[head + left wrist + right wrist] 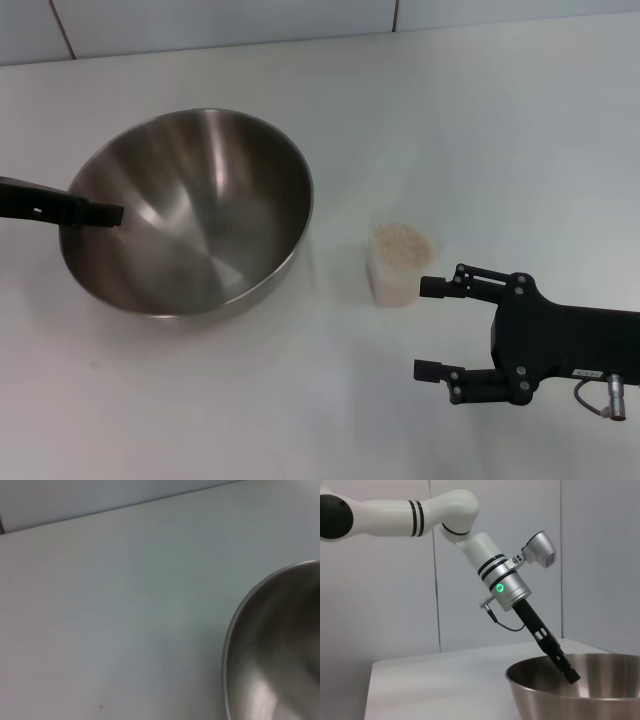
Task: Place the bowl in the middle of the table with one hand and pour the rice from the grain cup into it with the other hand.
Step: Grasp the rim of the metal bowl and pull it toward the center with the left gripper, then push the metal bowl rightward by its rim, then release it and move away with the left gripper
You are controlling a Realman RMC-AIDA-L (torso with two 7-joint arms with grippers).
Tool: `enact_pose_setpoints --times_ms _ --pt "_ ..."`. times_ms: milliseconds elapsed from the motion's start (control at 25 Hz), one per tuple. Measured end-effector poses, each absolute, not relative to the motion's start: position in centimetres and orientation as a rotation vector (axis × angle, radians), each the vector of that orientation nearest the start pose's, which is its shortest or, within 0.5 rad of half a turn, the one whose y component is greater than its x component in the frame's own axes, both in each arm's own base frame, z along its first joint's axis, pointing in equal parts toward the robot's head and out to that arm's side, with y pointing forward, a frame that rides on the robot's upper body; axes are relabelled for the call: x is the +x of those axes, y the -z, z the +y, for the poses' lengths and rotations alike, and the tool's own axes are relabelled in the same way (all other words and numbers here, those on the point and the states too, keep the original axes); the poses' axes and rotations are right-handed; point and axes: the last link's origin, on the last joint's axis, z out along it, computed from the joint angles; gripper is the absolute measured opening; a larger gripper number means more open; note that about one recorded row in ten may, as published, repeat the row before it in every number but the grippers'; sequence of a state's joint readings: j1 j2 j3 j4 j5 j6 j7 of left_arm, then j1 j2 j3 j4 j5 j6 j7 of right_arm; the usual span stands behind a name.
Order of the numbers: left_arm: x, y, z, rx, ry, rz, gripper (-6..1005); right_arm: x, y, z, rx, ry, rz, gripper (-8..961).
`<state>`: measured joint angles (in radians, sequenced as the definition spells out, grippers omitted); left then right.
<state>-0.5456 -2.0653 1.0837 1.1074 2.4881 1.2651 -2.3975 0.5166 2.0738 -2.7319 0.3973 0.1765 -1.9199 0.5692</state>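
The steel bowl (200, 215) sits upright on the white table (500, 120), left of the middle. My left gripper (100, 213) is closing on the bowl's left rim, with one finger inside the bowl and the other hidden outside it. The right wrist view shows that gripper (565, 667) reaching over the rim of the bowl (580, 690). The bowl's rim fills a corner of the left wrist view (280, 650). The grain cup (400, 270) stands upright right of the bowl, full of rice (402, 243). My right gripper (430, 328) is open just right of the cup, not touching it.
The table's far edge meets a grey wall (200, 20) behind the bowl. Bare tabletop lies in front of the bowl and cup (250, 400).
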Motion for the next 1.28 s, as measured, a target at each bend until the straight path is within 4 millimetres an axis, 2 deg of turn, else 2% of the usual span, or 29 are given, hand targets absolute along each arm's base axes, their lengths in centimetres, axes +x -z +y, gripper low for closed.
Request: enact_pose_setpoints --times_ms 360,520,760,1040,1280 --pt "-24.8 -2.8 38.5 -2.367 -0.094 -1.12 489 30.6 1.9 22.6 -2.711 -0.939 0.202 780" --pt "-24.8 -2.8 38.5 -2.368 -0.098 -1.116 223 30.6 2.0 22.6 -2.711 -0.938 0.203 779" --pt "-24.1 -3.0 38.7 -2.385 -0.089 -1.108 55 30.6 1.9 22.6 -2.713 -0.936 0.204 776" --pt "-22.6 -3.3 39.5 -2.413 -0.073 -1.073 24 30.6 1.9 22.5 -2.715 -0.934 0.204 773" --pt "-20.8 -3.4 41.5 -2.441 -0.008 -1.028 21 30.5 2.0 22.6 -2.718 -0.938 0.202 771"
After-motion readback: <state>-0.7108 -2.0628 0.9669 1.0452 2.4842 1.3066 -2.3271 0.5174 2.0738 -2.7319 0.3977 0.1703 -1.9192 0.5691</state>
